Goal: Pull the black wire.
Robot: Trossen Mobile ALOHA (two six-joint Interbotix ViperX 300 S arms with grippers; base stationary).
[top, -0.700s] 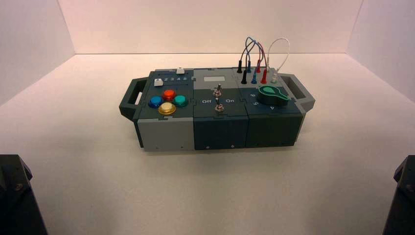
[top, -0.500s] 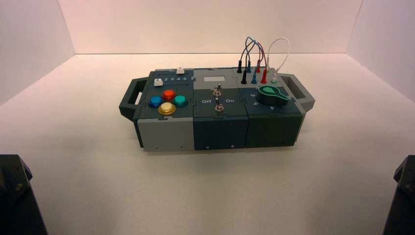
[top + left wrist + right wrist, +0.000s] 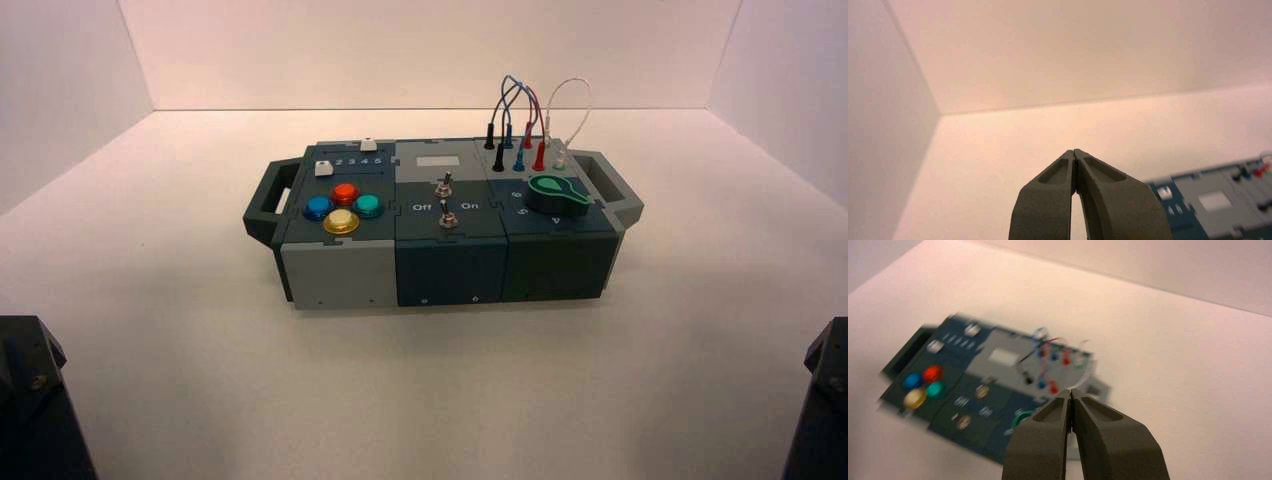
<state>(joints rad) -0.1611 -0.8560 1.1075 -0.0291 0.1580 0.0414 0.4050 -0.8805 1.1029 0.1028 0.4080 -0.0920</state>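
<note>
The box (image 3: 440, 255) stands in the middle of the white floor. The black wire (image 3: 497, 105) loops up at the box's back right; its two slim black plugs (image 3: 498, 157) stand in sockets left of the blue plugs. It also shows, blurred, in the right wrist view (image 3: 1028, 380). My left gripper (image 3: 1074, 151) is shut and empty, far from the box, at the near left. My right gripper (image 3: 1070, 390) is shut and empty, well short of the box, pointing toward its knob end. In the high view only the arm bases show, at the bottom corners.
Beside the black wire are leads with blue plugs (image 3: 519, 162), red plugs (image 3: 539, 158) and a white lead (image 3: 570, 100). A green knob (image 3: 558, 195), two toggle switches (image 3: 446, 203) and coloured buttons (image 3: 343, 207) sit on top. White walls enclose the floor.
</note>
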